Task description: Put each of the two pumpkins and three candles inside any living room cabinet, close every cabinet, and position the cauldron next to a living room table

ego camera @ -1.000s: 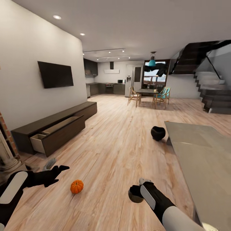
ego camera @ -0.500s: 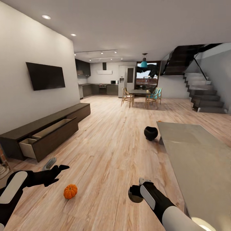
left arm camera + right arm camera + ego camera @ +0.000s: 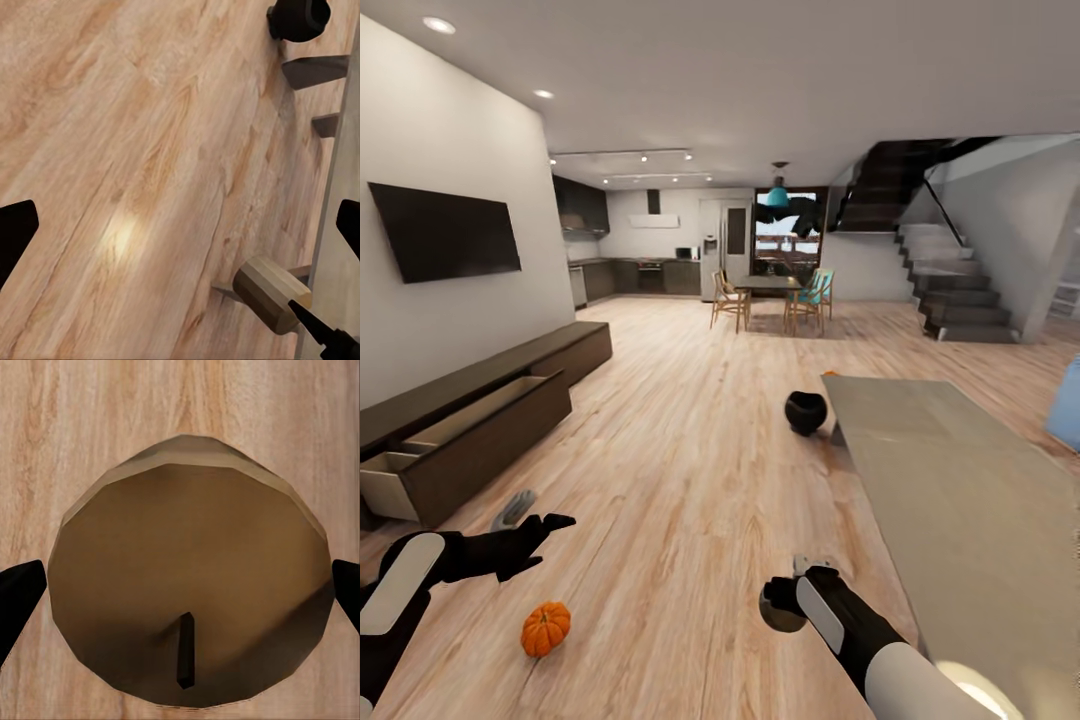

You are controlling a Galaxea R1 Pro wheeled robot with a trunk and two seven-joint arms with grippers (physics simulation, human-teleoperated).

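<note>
Pumpkin [image 3: 546, 628] lies on the floor, cabinet [image 3: 460, 430] drawer open; right tool [image 3: 180, 592] grips a candle [image 3: 187, 577], left tool [image 3: 525, 520] spread empty; cauldron [image 3: 805, 412] stands beside the grey table.

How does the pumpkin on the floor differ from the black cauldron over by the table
The pumpkin is bright orange and ribbed; the cauldron is smooth and black. The pumpkin lies on open floor near the left gripper, apart from furniture; the cauldron sits beside the grey table. The cauldron is open-topped, the pumpkin closed. Both are round and rest on the wood floor.
</note>
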